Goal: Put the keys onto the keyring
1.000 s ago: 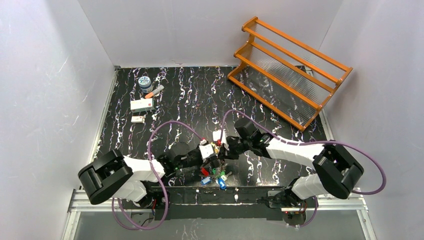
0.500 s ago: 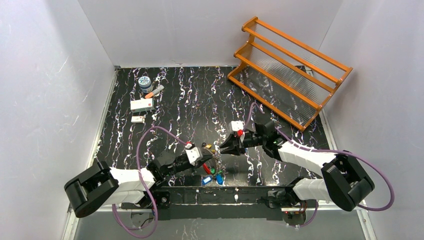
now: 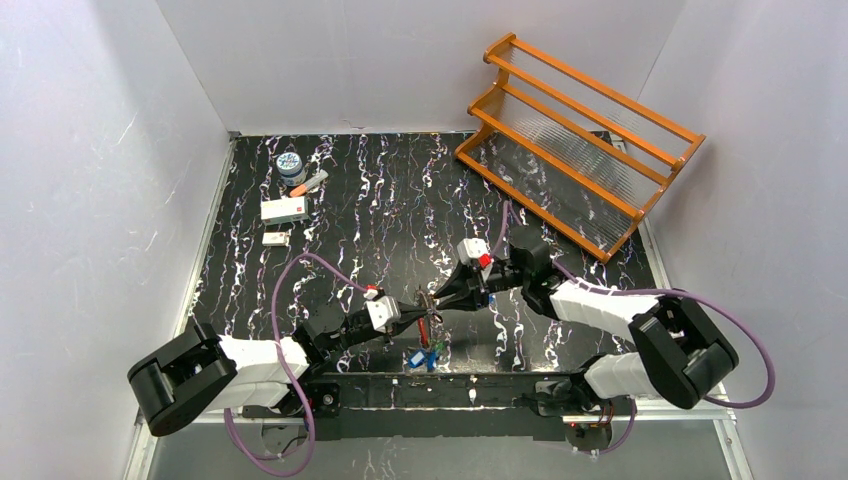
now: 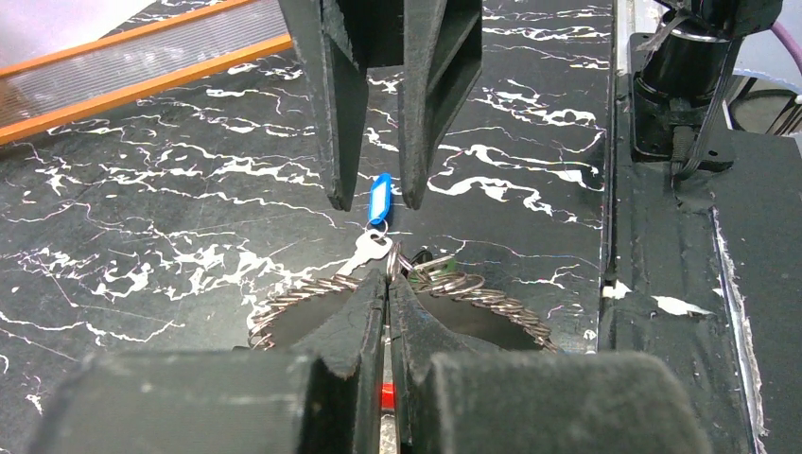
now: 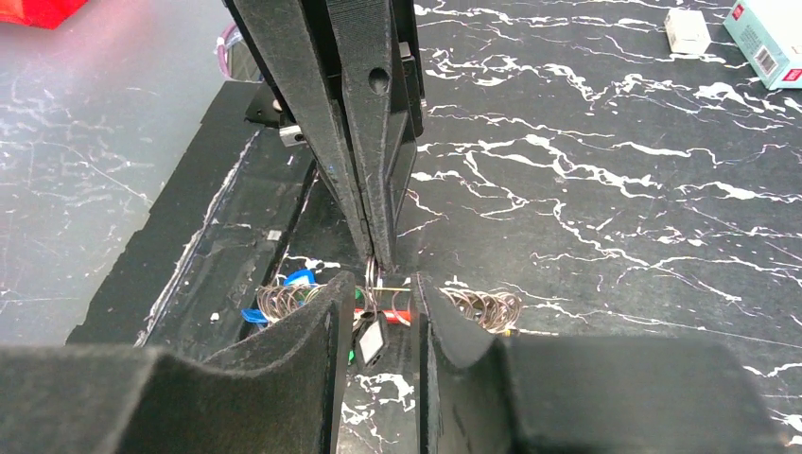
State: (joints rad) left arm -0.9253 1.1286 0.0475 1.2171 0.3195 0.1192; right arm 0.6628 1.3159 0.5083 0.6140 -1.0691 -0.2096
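My left gripper [image 3: 424, 316] is shut on the thin wire of the keyring [image 3: 429, 327] and holds it just above the black marbled table. In the left wrist view its fingertips [image 4: 389, 281] pinch the wire, and the keyring's [image 4: 303, 301] many small split rings fan out to both sides. A silver key [image 4: 369, 252] with a blue tag [image 4: 380, 197] lies on the table beyond the tips. My right gripper [image 3: 438, 298] faces it, open, its tips [image 4: 375, 203] on either side of the keyring's wire. In the right wrist view it [image 5: 374, 284] straddles the keyring [image 5: 487, 305] and a black-framed tag [image 5: 371, 342]. Blue and green tags [image 3: 425, 353] dangle below.
An orange slatted rack [image 3: 575, 140] stands at the far right. A small jar [image 3: 290, 165], a marker [image 3: 310, 183] and two small boxes [image 3: 284, 209] lie at the far left. A black mounting strip [image 3: 470, 385] runs along the near edge.
The right gripper pulled away up and right, then came back close to the left gripper's tips. The left arm rose, still gripping the keyring, and the tags shifted with it.
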